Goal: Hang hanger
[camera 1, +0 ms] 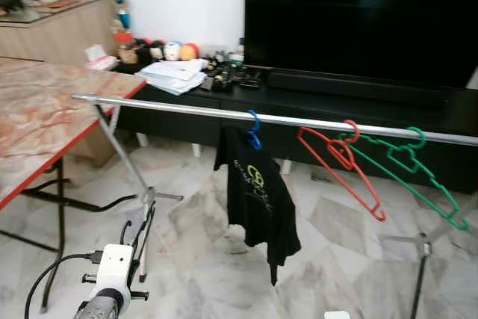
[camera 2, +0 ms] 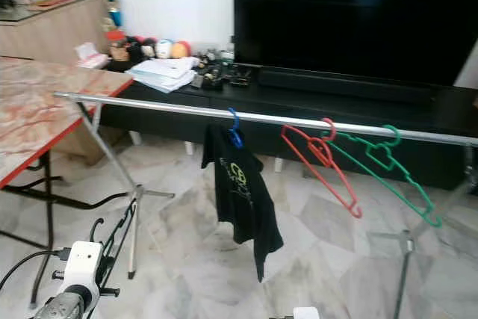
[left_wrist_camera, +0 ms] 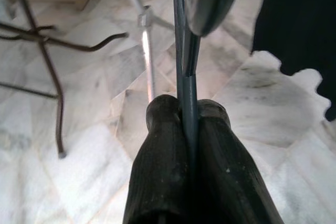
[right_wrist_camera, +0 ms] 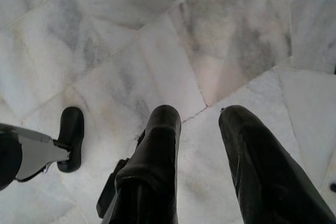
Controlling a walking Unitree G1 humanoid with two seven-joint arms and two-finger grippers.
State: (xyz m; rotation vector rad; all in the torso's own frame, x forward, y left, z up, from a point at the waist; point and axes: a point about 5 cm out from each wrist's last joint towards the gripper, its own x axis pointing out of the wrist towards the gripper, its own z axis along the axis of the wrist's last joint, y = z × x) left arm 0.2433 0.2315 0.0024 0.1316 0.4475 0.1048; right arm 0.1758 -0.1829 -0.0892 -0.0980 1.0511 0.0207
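Note:
A silver clothes rail (camera 1: 187,108) runs across the room on thin tripod legs. On it hang a blue hanger (camera 1: 254,134) carrying a black T-shirt (camera 1: 258,196), a bare red hanger (camera 1: 340,166) and a bare green hanger (camera 1: 407,166). My left arm (camera 1: 112,278) is low at the near left, in front of the rail's left leg. In the left wrist view my left gripper (left_wrist_camera: 187,109) is shut on a thin dark blue-grey hanger bar (left_wrist_camera: 185,61) that sticks out past the fingertips. My right gripper (right_wrist_camera: 199,116) hangs open over the marble floor, holding nothing.
A marble-topped table (camera 1: 45,117) with a red edge stands to the left, its dark legs (left_wrist_camera: 50,77) close to the rail's leg (left_wrist_camera: 148,61). Behind the rail are a low black TV cabinet (camera 1: 336,102) with clutter and a large TV (camera 1: 358,13). Floor under the rail is open.

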